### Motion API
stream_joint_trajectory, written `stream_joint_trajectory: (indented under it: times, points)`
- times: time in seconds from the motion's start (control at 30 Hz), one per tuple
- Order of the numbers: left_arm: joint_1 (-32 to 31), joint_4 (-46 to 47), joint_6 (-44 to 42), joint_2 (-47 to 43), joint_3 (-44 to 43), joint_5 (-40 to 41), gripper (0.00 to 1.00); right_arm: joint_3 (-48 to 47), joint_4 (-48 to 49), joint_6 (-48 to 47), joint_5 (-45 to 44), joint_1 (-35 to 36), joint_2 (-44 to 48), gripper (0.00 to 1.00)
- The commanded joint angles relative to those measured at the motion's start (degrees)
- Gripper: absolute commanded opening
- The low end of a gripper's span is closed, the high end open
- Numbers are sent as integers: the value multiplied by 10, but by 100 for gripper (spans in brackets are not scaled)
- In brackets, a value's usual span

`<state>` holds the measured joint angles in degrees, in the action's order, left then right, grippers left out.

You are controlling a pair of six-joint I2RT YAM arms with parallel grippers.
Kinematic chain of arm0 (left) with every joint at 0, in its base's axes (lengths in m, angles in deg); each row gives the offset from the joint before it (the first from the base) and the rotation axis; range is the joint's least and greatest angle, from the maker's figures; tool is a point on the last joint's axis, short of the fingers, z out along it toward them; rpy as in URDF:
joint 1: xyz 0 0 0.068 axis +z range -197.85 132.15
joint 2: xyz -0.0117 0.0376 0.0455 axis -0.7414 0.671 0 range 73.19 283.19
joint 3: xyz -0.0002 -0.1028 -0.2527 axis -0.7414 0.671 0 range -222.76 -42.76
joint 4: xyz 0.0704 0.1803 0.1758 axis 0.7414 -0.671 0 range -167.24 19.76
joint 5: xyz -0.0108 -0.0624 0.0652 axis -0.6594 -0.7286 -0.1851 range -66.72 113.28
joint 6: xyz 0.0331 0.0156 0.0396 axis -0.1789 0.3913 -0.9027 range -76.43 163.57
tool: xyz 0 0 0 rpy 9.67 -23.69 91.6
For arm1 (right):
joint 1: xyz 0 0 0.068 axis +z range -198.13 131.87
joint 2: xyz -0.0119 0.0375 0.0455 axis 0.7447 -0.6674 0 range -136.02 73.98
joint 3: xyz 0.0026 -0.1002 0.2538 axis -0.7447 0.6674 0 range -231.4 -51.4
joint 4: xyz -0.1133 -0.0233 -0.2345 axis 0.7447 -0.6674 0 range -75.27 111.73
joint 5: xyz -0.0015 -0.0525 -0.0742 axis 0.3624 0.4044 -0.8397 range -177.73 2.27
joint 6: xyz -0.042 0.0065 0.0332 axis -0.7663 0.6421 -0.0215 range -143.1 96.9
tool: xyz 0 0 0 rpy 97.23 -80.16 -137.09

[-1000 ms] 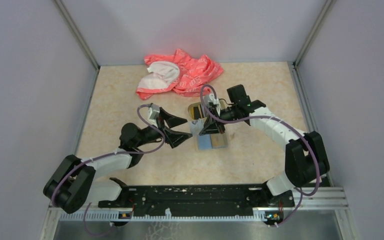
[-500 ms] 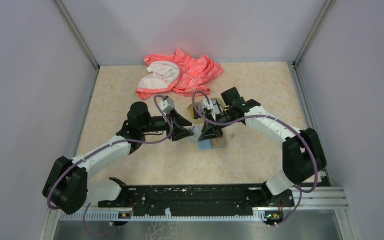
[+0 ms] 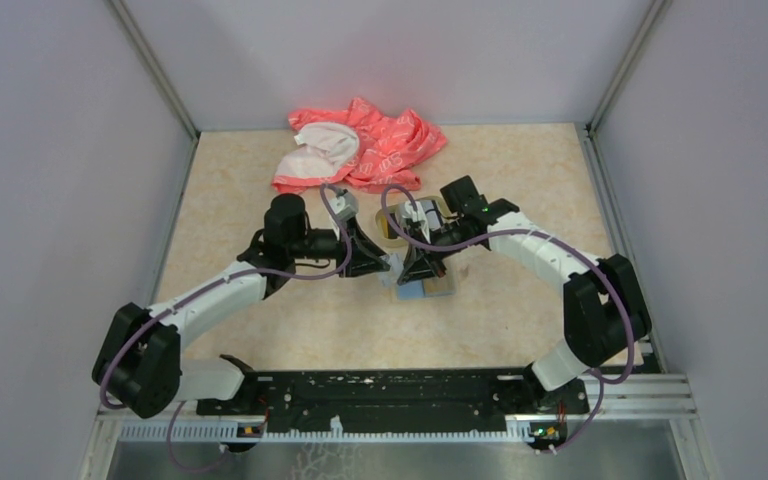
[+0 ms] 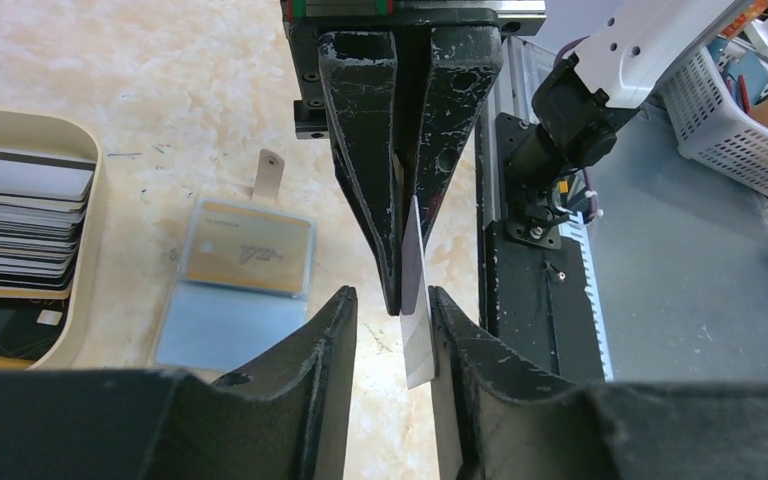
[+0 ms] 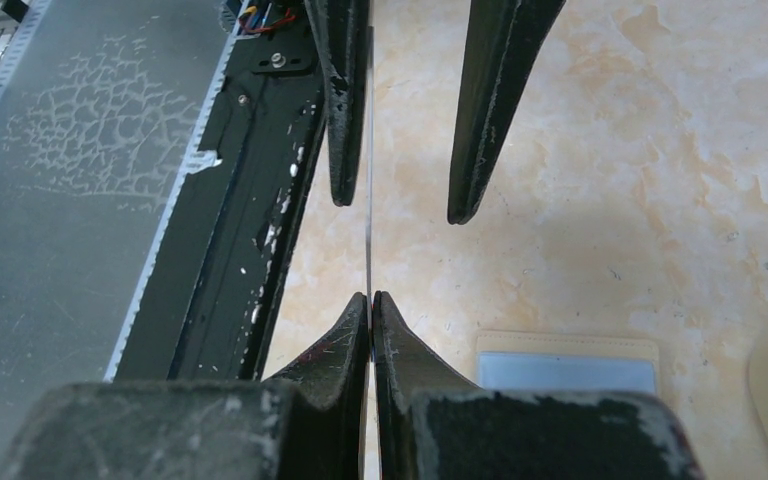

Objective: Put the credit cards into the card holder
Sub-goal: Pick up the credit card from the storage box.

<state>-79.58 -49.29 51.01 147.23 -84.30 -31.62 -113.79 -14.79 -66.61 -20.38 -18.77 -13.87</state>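
Note:
My right gripper (image 5: 371,297) is shut on one credit card (image 5: 368,240), a thin pale card seen edge-on, and holds it upright above the table. In the left wrist view the card (image 4: 417,335) hangs below the right gripper's fingers (image 4: 365,150). My left gripper (image 4: 390,295) is open with its fingers on either side of the card; the card lies close against its right finger. The card holder (image 4: 235,290) lies open flat on the table, its tan and light-blue panels up, and also shows in the top view (image 3: 428,289). More credit cards (image 4: 20,215) are stacked in a tray.
The tan tray (image 4: 95,215) stands beside the card holder, just behind both grippers in the top view (image 3: 392,222). A pink and white cloth (image 3: 360,148) lies at the back of the table. The black rail (image 3: 390,395) runs along the near edge.
My left gripper has turned and begun closing its fingers around the card that my right gripper holds. The right gripper has shifted slightly toward the near edge.

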Motion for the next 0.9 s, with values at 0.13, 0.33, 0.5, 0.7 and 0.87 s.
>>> stream_joint_trajectory:
  times: [0.13, 0.33, 0.5, 0.7, 0.87]
  points:
    - [3, -14, -13, -15, -13, -23, 2, -34, -4, -16, 7, 10, -3, 0]
    - [4, 1, 48, -38, 20, 9, 0, -48, -21, -23, -10, 6, 8, 38]
    - [4, 158, 232, -82, 155, 77, 0, -75, -46, -45, -26, -59, 38, 54]
    - [-16, 347, 424, -16, 253, 160, 0, 2, 53, -20, -179, -89, 111, 55]
    - [-39, 403, 463, 89, 219, 184, 0, 71, 89, -10, -255, -93, 131, 57]
